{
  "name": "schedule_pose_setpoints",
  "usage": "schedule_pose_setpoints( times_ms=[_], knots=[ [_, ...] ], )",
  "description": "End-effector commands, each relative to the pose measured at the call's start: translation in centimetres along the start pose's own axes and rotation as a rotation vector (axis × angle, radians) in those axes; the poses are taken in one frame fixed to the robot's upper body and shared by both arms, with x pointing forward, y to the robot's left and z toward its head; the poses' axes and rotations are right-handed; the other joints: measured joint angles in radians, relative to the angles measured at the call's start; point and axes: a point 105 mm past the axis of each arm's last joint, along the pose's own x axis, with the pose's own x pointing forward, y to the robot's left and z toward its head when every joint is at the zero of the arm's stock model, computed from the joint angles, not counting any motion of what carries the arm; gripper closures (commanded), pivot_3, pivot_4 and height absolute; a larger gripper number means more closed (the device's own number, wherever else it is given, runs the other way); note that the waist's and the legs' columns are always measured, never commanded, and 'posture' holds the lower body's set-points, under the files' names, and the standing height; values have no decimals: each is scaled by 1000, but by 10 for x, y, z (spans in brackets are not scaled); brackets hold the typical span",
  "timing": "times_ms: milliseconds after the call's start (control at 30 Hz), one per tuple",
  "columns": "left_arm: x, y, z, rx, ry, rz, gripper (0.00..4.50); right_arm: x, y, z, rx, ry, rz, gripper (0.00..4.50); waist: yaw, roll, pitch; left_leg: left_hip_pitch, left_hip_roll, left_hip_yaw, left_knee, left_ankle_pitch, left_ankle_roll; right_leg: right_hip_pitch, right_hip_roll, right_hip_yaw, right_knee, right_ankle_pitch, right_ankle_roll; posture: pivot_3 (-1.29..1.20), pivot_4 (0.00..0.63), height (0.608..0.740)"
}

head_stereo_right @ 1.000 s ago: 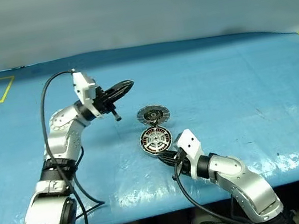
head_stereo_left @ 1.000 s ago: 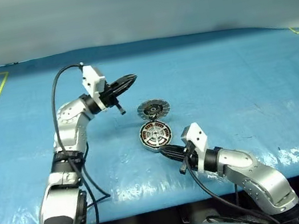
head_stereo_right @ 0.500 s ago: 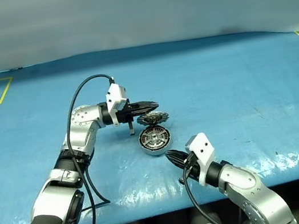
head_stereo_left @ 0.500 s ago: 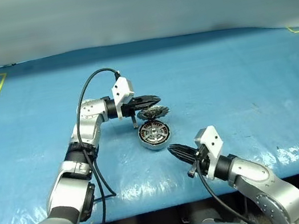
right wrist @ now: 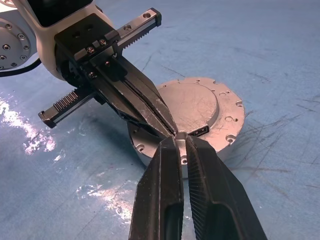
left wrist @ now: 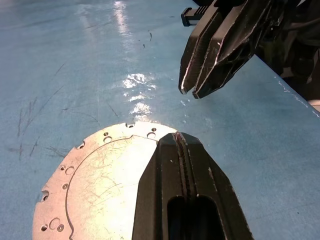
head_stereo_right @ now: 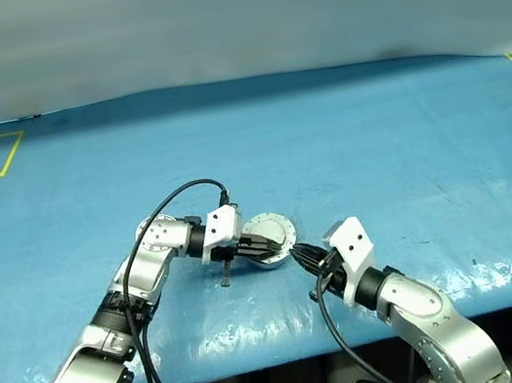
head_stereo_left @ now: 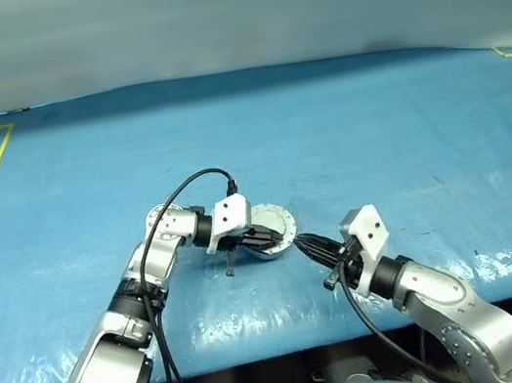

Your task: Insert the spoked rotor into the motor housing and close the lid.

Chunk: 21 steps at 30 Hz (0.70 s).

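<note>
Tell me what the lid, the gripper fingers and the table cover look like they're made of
Lid: looks like bare metal, probably aluminium; dull silver-grey with fine scratches and small drilled holes round the rim.
Left gripper fingers: black, matte, likely hard plastic, though coated metal is possible.
Table cover: blue, glossy sheet, probably plastic tarpaulin; it shows wrinkles, glare and scuff marks.

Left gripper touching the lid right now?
Touching. In the right wrist view the left gripper, fingers shut, lies flat across the closed lid with no gap; the left wrist view shows the same.
</note>
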Motion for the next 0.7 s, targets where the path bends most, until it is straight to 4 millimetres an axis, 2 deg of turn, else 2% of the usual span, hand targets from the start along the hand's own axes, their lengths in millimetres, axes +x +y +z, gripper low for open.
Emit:
schedule_pose_setpoints(
  times_ms=[33, 233, 400, 467, 567, 633, 700],
  knots=[
    [2, -5, -2, 15, 6, 5, 4467, 2, 0, 6, -12, -31, -4, 4175, 0, 0, 0, 0, 0, 0, 0, 0, 0, 0, 0, 0, 0, 0, 0, 0, 150, 740],
    [0, -10, -10, -19, 24, 48, 4467, 4, 1, 11, -12, -62, 2, 4175, 2, 0, 0, 1, 0, 0, 0, 0, 0, 1, 0, 0, 0, 0, 0, 0, 150, 740],
    [-16, 2, 27, -11, -153, 158, 4467, 9, 3, 27, -9, -143, 27, 4175, -1, 0, 0, 0, 2, 0, 1, 0, 0, 0, 0, 0, 0, 0, 0, 0, 150, 740],
    [-25, 3, 42, -4, -184, 181, 4467, 11, -7, 36, 13, -196, -30, 4175, -1, 0, 0, 0, 2, 0, 1, 0, 0, 0, 0, 0, 1, 0, 0, 0, 150, 740],
    [-41, 0, 68, -20, -293, 224, 4467, 15, -5, 41, 14, -201, 1, 4175, -4, 0, 0, 0, 2, 0, 1, 0, 0, 0, 0, 0, 1, 0, 0, 0, 150, 740],
    [-49, -9, 68, -11, -271, 229, 4467, 19, -4, 36, -8, -167, 13, 4175, -7, 1, 0, 0, 2, 0, 0, 0, 0, 0, -1, 0, 0, 1, 0, 0, 150, 740],
    [-57, -19, 57, -35, -221, 251, 4467, 24, -2, 30, -34, -123, 41, 4175, -7, 1, 0, 1, 1, 0, -1, 0, 0, 0, -1, 1, 0, 1, -1, 0, 150, 740]
  ],
)
